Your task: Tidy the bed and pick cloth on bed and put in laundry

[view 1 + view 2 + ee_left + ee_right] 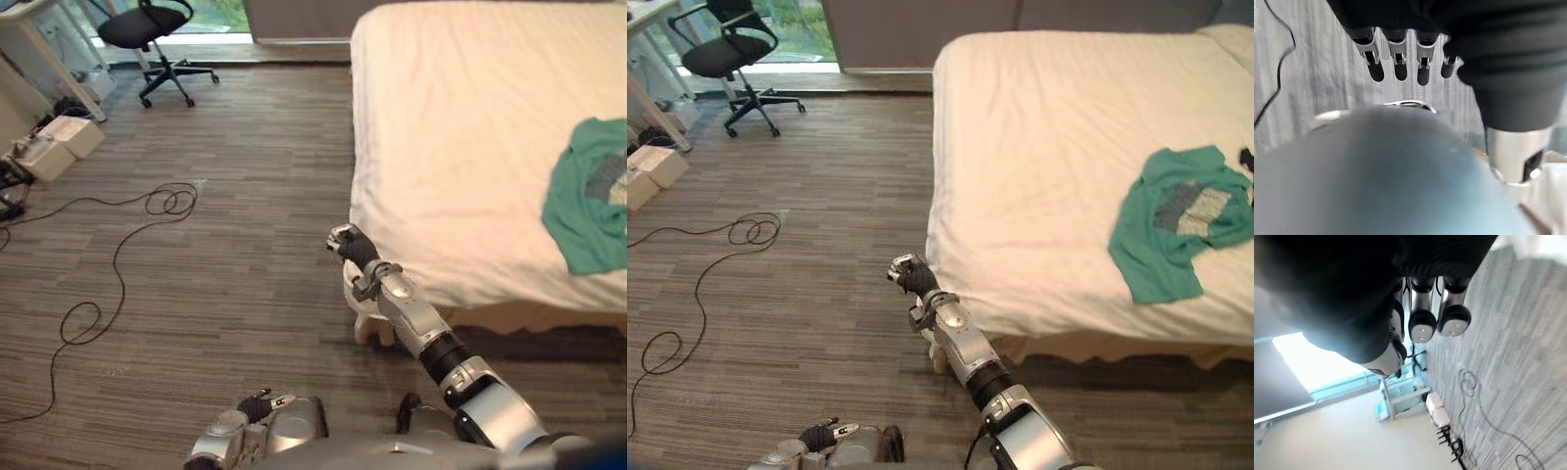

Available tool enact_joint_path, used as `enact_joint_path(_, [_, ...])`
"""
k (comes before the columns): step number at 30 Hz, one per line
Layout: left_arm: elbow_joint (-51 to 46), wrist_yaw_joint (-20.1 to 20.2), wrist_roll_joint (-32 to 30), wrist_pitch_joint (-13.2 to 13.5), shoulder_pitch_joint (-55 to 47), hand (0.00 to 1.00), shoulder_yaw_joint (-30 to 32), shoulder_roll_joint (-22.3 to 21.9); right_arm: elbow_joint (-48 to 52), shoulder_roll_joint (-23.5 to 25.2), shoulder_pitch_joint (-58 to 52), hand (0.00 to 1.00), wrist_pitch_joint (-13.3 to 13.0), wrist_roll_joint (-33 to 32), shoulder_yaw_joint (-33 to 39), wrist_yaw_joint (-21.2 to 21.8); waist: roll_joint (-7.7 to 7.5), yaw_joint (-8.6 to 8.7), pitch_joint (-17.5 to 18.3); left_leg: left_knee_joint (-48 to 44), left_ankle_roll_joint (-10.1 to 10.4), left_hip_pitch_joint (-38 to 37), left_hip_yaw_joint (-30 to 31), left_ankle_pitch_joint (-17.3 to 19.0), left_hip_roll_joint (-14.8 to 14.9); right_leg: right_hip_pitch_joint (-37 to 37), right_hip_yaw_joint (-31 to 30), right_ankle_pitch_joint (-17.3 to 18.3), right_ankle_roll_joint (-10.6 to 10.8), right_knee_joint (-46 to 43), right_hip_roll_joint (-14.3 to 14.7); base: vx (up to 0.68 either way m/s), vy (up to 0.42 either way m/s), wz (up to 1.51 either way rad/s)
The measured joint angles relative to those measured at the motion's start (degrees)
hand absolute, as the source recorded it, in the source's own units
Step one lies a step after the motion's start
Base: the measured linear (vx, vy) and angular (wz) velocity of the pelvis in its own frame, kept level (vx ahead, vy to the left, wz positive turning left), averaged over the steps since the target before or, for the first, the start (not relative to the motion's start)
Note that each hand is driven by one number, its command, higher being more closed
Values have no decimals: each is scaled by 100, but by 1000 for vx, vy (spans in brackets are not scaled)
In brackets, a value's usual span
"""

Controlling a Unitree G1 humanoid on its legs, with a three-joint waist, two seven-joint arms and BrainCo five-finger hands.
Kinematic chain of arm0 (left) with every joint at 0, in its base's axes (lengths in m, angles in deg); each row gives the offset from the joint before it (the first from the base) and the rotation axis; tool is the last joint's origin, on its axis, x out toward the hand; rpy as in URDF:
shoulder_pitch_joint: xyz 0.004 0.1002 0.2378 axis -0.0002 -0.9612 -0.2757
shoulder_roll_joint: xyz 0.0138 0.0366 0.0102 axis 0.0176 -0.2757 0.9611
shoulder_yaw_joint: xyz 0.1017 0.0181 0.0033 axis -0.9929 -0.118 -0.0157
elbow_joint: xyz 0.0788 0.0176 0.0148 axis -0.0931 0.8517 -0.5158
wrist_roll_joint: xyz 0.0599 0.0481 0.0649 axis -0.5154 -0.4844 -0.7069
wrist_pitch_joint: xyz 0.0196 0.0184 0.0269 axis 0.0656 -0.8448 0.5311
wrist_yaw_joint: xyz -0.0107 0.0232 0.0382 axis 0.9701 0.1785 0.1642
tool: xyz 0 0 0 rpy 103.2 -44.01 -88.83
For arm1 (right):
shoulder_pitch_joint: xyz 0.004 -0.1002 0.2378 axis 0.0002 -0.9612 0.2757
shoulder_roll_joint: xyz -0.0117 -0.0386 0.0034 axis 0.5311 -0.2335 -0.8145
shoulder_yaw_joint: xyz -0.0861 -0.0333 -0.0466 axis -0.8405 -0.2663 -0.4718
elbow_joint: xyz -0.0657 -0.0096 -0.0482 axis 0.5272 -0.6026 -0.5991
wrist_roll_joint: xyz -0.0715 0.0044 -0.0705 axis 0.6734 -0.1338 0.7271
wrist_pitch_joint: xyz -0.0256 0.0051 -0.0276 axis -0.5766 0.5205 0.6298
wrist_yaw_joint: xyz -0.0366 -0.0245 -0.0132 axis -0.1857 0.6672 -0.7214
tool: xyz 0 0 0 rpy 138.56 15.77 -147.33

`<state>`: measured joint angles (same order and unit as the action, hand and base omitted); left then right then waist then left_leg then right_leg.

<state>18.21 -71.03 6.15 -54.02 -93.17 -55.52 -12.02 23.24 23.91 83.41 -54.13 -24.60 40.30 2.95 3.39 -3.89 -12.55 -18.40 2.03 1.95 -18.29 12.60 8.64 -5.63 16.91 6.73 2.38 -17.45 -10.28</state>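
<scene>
While the green cloth (1146,245) lies crumpled on the bed (1038,147) at about 3 o'clock, well in from the near edge, neither robot hand touches it. A pale grey patch shows in its middle. Its far end is cut off in the left eye view. Just beyond it, at the frame's edge, sits a small dark thing (1246,157) too cropped to identify.

At the centre of the left eye view the right robot hand (911,274) hangs over the floor (823,215), just beside the bed's near corner. Its fingertips (1421,328) are curled in toward the palm and nothing is in them.

Low at 7 o'clock the left robot hand (823,434) is partly cut off by the frame. Its fingers (1400,68) are spread wide open, holding nothing.

An office chair (725,49) stands at 11 o'clock, and pale boxes (54,147) sit at 9 o'clock.
</scene>
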Motion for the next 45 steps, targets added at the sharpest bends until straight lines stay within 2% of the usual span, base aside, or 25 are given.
enact_joint_path(3, [0, -35, 274, 9, 159, 0, -68, 122, -51, 31, 334, 100, 33, 220, -7, -20, -117, -14, -107, 74, 14, 134, 10, -220, -61, -335, 71, 62, -65, -364, -141, -104, -76, 0])
enact_joint_path(5, [0, -35, 328, 19, 452, 0, -65, 175, -156, 23, 935, 100, 43, 309, 180, -23, -159, -13, -362, 265, 52, 333, 59, -433, -198, -650, 147, 75, -88, -557, -303, -159, -73, 26])
enact_joint_path(6, [-2, -37, 500, 35, 615, 0, -59, 159, -207, -15, 1285, 100, 41, 378, 346, -25, -150, -14, -537, 318, 29, 456, 110, -547, -264, -827, 195, 76, -96, -660, -389, -220, -69, 51])
enact_joint_path(7, [-11, -32, 698, 91, 964, 0, -46, 96, -220, -201, 1832, 100, 35, 459, 592, -20, -97, -10, -856, 340, 16, 735, 198, -715, -330, -1092, 299, 67, -123, -800, -516, -227, -68, 53])
enact_joint_path(9, [-6, -54, 760, 129, 1262, 0, -50, -89, -230, -412, 2392, 100, -2, 491, 839, -20, -78, -20, -1072, 322, 5, 1219, 340, -887, -387, -1514, 421, 53, -147, -956, -627, -212, -68, 57])
enact_joint_path(13, [215, -73, 867, 208, 1703, 0, 82, -142, -401, -788, 3109, 100, -25, 616, 1186, -78, -64, -68, -1253, 326, -10, 1871, 574, -1176, -388, -2061, 628, 18, -276, -1109, -684, -86, -81, 41])
enact_joint_path(16, [223, -82, 879, 322, 1887, 0, 245, -294, -400, -1210, 3382, 100, -19, 594, 1361, -141, -6, -204, -1312, 308, -10, 2225, 709, -1293, -383, -2341, 749, 32, -334, -1191, -704, -27, -63, 25])
enact_joint_path(21, [214, -101, 879, 462, 2204, 0, 351, -488, -398, -1417, 3670, 100, -8, 319, 1567, -229, 192, -255, -1442, 123, -9, 2763, 780, -1315, -385, -2846, 752, 69, -395, -1395, -761, -34, -32, 13])
enact_joint_path(23, [178, -201, 905, 462, 2364, 0, 563, -682, -397, -1420, 3682, 100, 64, 235, 1637, -227, 348, -284, -1542, 31, -14, 3012, 772, -1327, -378, -3093, 723, 68, -423, -1478, -777, -37, -11, 3])
enact_joint_path(25, [91, -318, 1098, 460, 2481, 0, 830, -826, -389, -1344, 3679, 100, 144, 141, 1779, -219, 402, -283, -1599, -11, -8, 3193, 742, -1330, -361, -3307, 689, 62, -437, -1527, -777, -13, -6, -2])
enact_joint_path(29, [-375, -361, 1301, 471, 2482, 0, 1426, -1073, -389, -1111, 3654, 100, 298, 114, 1805, -186, 404, -262, -1633, -216, -1, 3598, 599, -1300, -254, -3739, 580, 22, -520, -1606, -725, -12, -20, -12])
enact_joint_path(30, [-580, -346, 1418, 507, 2505, 0, 1601, -1240, -389, -1016, 3615, 100, 338, 107, 1802, -167, 417, -195, -1661, -324, -5, 3728, 598, -1264, -209, -3819, 582, 16, -529, -1626, -700, -32, -9, -6])
enact_joint_path(32, [-765, -336, 1606, 524, 2748, 0, 1723, -1492, -390, -882, 3432, 100, 393, 101, 1779, -157, 417, -170, -1696, -492, 18, 3873, 552, -1140, -114, -3908, 579, 32, -555, -1670, -669, -39, -4, -7])
enact_joint_path(35, [-935, -328, 1661, 503, 3028, 0, 1766, -1997, -511, -575, 3007, 100, 517, -138, 1779, -235, 375, -44, -1724, -722, -24, 4034, 124, -1003, 88, -4185, 399, 39, -566, -1764, -658, -16, 7, -18])
enact_joint_path(39, [-934, -402, 1847, 464, 3045, 0, 1851, -1980, -714, -525, 2456, 100, 523, -427, 1986, -244, 341, 82, -1745, -1015, -72, 4070, 1, -828, 260, -4215, 284, 30, -579, -1772, -529, 30, 14, -27])
enact_joint_path(42, [-923, -485, 1992, 463, 3137, 0, 2035, -1925, -676, -473, 2143, 100, 326, -763, 2458, -235, 332, 162, -1748, -1227, -86, 4048, -77, -675, 372, -4181, 189, 21, -569, -1765, -440, 22, 26, -28])
enact_joint_path(45, [-964, -543, 2093, 452, 3287, 0, 2131, -1826, -722, -575, 1732, 100, 105, -1216, 3384, -244, 250, 231, -1796, -1440, -106, 3993, -159, -507, 515, -4083, 110, -37, -528, -1682, -321, 10, 41, -31])
